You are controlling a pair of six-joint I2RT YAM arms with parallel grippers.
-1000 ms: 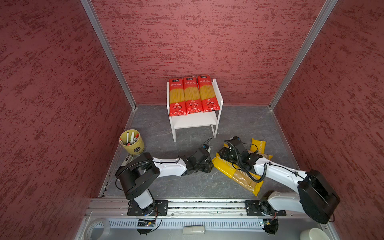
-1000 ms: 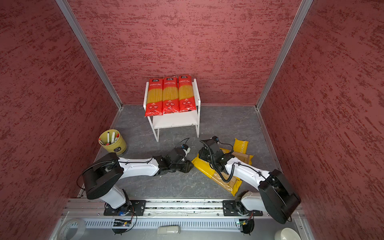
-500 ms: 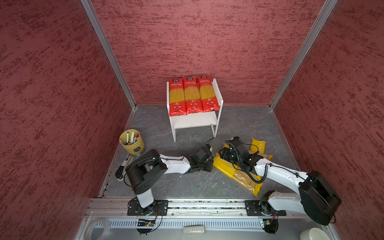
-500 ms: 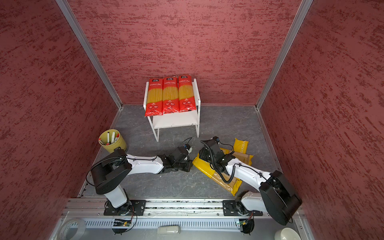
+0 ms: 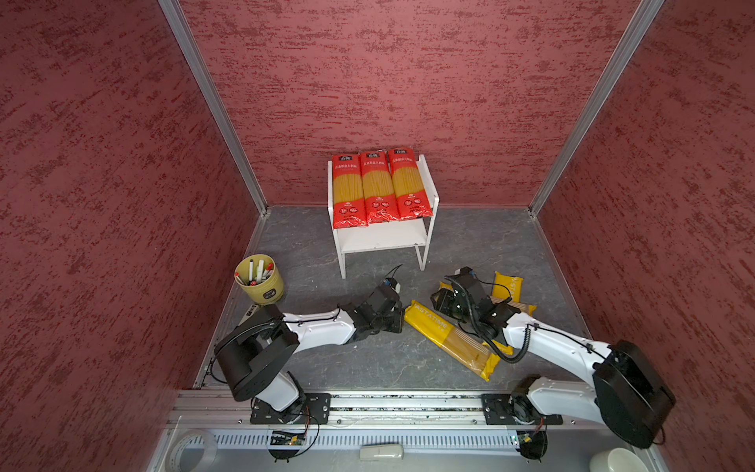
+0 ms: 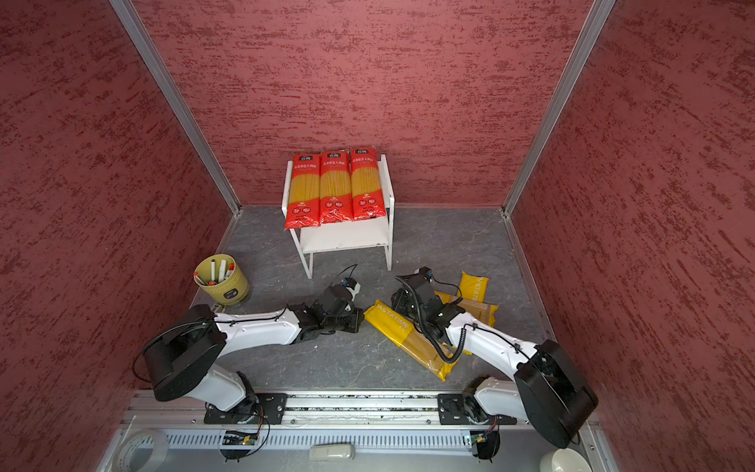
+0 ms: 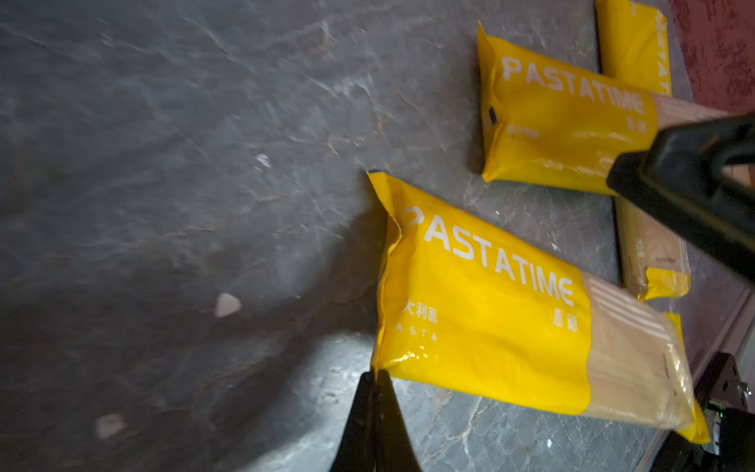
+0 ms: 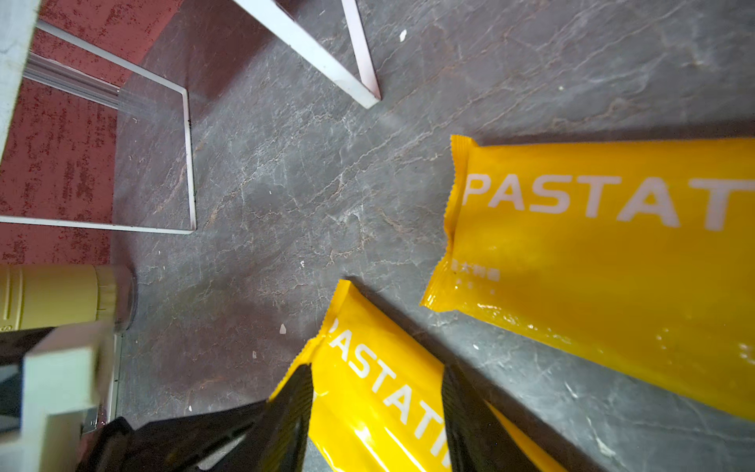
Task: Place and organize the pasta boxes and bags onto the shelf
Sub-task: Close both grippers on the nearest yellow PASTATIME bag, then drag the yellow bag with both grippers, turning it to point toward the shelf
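Note:
Three red pasta packs (image 5: 378,188) (image 6: 335,188) lie side by side on the top of the white shelf (image 5: 380,241) (image 6: 345,239). Three yellow PASTATIME packs lie on the floor at the right. My left gripper (image 5: 402,318) (image 6: 361,321) (image 7: 376,374) is shut, pinching the corner of the end seam of the nearest yellow pack (image 5: 457,347) (image 6: 394,325) (image 7: 482,310) (image 8: 380,392). My right gripper (image 5: 443,303) (image 6: 402,304) (image 8: 376,370) is half open across that same pack's width. The second yellow pack (image 7: 564,122) (image 8: 613,253) and the third yellow pack (image 5: 506,284) (image 7: 633,41) lie beyond it.
A yellow-green cup of markers (image 5: 259,280) (image 6: 220,282) stands at the left by the wall. Thin shelf legs (image 8: 310,53) rise just behind the grippers. A tape roll (image 5: 192,445) and a white bowl (image 5: 617,461) sit in front of the rail.
My left gripper's jaws have closed at the end seam of the nearest yellow pack, and the left arm's elbow has shifted a little. The right arm and the other packs have not moved.

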